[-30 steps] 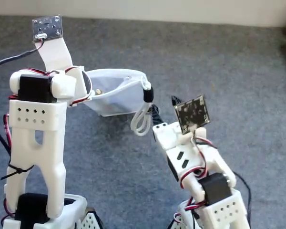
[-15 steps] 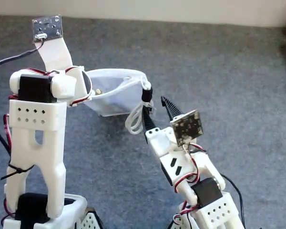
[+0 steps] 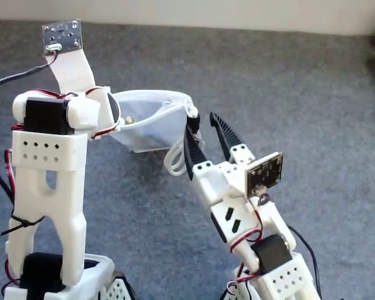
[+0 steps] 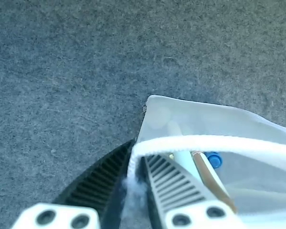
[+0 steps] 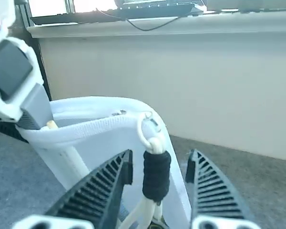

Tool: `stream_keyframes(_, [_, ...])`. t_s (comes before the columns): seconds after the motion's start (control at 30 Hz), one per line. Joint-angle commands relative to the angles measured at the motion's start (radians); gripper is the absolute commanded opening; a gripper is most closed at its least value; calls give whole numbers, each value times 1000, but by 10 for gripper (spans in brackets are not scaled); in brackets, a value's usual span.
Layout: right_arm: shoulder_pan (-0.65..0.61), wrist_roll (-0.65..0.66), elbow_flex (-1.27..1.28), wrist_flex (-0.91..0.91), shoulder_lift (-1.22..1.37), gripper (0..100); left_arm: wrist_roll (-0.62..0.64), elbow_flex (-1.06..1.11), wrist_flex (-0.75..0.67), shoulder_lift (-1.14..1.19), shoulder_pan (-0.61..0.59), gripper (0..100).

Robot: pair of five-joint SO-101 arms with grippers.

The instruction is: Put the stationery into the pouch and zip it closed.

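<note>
The white mesh pouch (image 3: pixel 151 120) hangs lifted off the carpet with its mouth open. My left gripper (image 4: pixel 137 162) is shut on the pouch's rim (image 4: pixel 190 141). Inside the pouch (image 4: pixel 238 143) lie a brown pencil (image 4: pixel 207 175), a blue-capped pen (image 4: pixel 212 160) and a white piece. A black zipper pull (image 3: pixel 192 122) with a white cord loop (image 3: pixel 174 161) hangs at the pouch's near corner. My right gripper (image 3: pixel 200 122) is open, one finger on each side of the pull (image 5: pixel 156 174), with small gaps to it. The pouch (image 5: pixel 97 138) sits just behind the pull.
Grey carpet (image 3: pixel 300 94) covers the whole surface, with free room to the right and behind the pouch. A pale wall (image 5: pixel 181 81) runs along the far edge. The left arm's white body (image 3: pixel 50 169) stands tall at the near left.
My right gripper has turned, and its fingers have come forward to either side of the zipper pull. The cord loop swung slightly left. The left arm and pouch stayed still.
</note>
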Motion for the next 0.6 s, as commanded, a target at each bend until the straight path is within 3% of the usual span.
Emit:
stream_keyframes(0.0, [-2,-11,-50,-82,96,177,-8,38,-15,35,-12,6])
stream_keyframes(0.4, [-1,-11,-65,-84,222,176,-8,47,-17,33,-8,6])
stream_keyframes(0.57, [-1,-9,-111,-84,222,89,-8,45,-17,33,-8,6])
